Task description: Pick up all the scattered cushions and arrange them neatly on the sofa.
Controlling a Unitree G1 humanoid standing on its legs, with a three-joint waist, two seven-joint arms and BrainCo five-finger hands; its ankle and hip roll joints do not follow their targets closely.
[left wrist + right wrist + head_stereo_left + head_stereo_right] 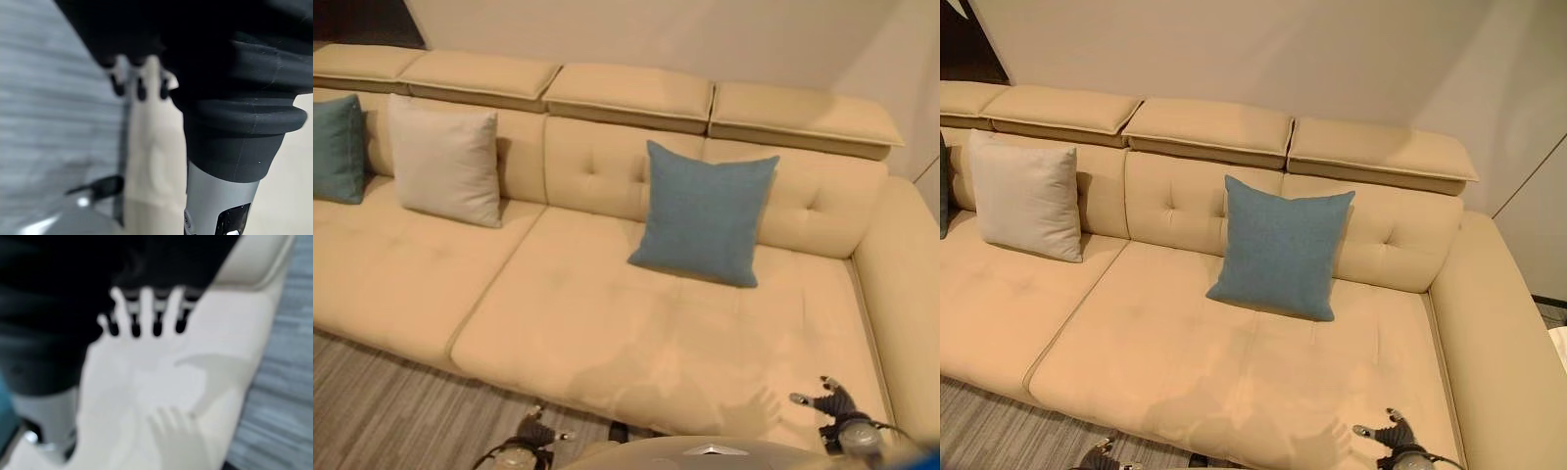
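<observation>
1. A long beige sofa [607, 313] with a tufted backrest and padded headrests runs across the head views; its right end turns forward into a wide armrest.
2. A blue cushion [705, 215] stands upright on the seat right of the middle, leaning back against the backrest.
3. A white cushion [445, 162] stands further left, also propped against the backrest.
4. A second blue cushion [337, 147] leans on the backrest at the far left, just beside the white one, partly cut off by the edge of the view.
5. All three cushions sit on the sofa, well apart from both hands.
6. The right hand [832, 399] hangs low over the front right part of the seat; in its wrist view its fingers [146, 308] are straight and spread above the bare cushioning, released and grasping nothing.
7. The left hand [536, 429] hangs below the sofa's front edge over the grey striped floor [382, 411]; in its wrist view its fingers [141, 85] point down, relaxed and grasping nothing.
</observation>
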